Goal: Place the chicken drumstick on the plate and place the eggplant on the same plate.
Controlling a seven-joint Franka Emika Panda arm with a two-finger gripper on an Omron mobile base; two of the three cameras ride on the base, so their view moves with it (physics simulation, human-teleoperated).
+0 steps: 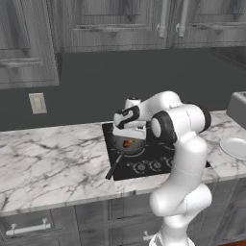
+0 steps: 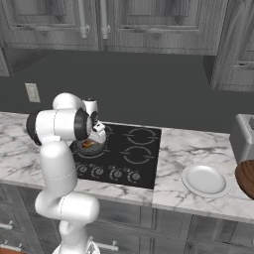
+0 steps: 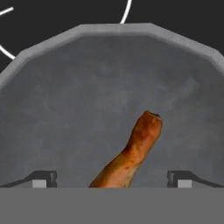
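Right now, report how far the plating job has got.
Nothing is done yet: the plate sits bare on the counter to the right of the stove. In hand: the open gripper hangs over the frying pan, fingertips either side of the chicken drumstick, not closed on it. Left: grasp it, carry it to the plate, then the eggplant, which I cannot see.

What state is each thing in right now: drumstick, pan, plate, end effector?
drumstick: lying in the pan, between the open fingers, not gripped
pan: on the stove's front left burner, handle toward the counter edge
plate: bare, on the counter right of the stove
end effector: open, low over the pan
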